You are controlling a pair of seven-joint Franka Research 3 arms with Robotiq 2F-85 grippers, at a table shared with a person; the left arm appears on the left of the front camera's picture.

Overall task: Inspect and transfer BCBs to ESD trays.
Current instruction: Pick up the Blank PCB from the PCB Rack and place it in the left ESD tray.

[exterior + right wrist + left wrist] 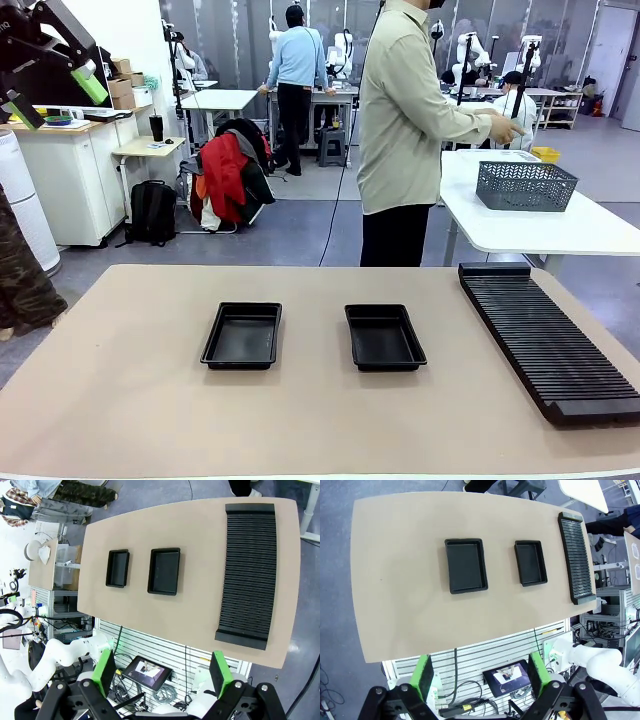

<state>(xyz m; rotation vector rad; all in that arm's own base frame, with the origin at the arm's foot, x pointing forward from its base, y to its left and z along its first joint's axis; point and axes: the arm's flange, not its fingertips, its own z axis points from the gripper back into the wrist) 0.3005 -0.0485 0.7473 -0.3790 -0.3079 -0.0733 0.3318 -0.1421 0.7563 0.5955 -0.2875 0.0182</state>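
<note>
Hovering, left gripper [481, 673] and right gripper [162, 671], fingers apart — 2 ESD trays [242, 335] [384, 337] below.

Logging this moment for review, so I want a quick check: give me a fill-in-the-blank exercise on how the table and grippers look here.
1. The left ESD tray and the right ESD tray are both ____.
2. The slotted black rack lies toward the robot's ____ side of the table.
3. The left gripper and the right gripper both have their jaws ____.
4. The person faces a white side table carrying a grey mesh ____.
Missing words: empty; right; open; basket.
</note>
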